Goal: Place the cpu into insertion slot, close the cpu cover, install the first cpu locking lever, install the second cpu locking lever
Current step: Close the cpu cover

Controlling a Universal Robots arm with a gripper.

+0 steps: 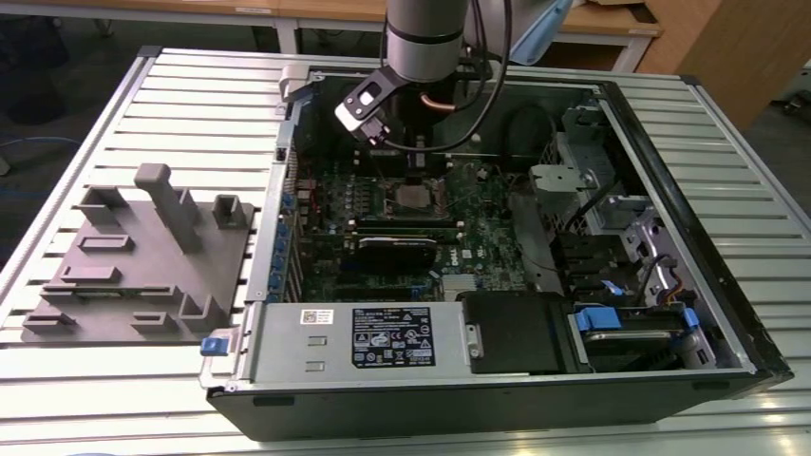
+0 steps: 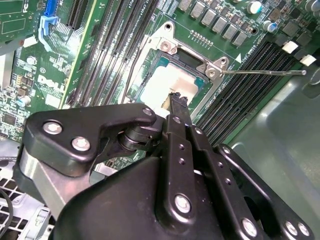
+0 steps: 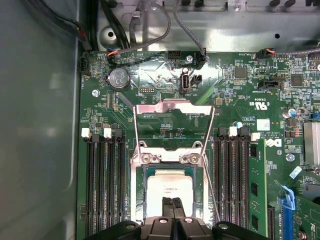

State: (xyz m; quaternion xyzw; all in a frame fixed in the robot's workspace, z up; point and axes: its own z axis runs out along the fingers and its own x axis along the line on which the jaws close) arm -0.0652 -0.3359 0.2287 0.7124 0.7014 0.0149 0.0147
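The cpu point(image 3: 170, 186), a silvery square chip, lies in the insertion slot point(image 3: 140, 200) on the green motherboard; it also shows in the second wrist view point(image 2: 167, 82). The cpu cover point(image 3: 175, 109) stands swung up on its hinge, leaving the chip bare. One thin wire locking lever point(image 3: 211, 187) runs along the socket's side, and its rod sticks out free in the second wrist view point(image 2: 265, 72). My gripper point(image 3: 172, 202) is shut, its fingertips point(image 2: 178, 101) pressed together just over the chip's edge with nothing between them. In the exterior view the arm point(image 1: 424, 38) reaches down above the socket point(image 1: 416, 197).
Long black memory slots point(image 3: 105, 185) flank the socket on both sides. A black card point(image 1: 395, 249) lies below the socket in the exterior view. The case's power supply point(image 1: 367, 337) and drive bays point(image 1: 633, 328) sit near the front. A grey fixture plate point(image 1: 140, 256) stands at the exterior view's left.
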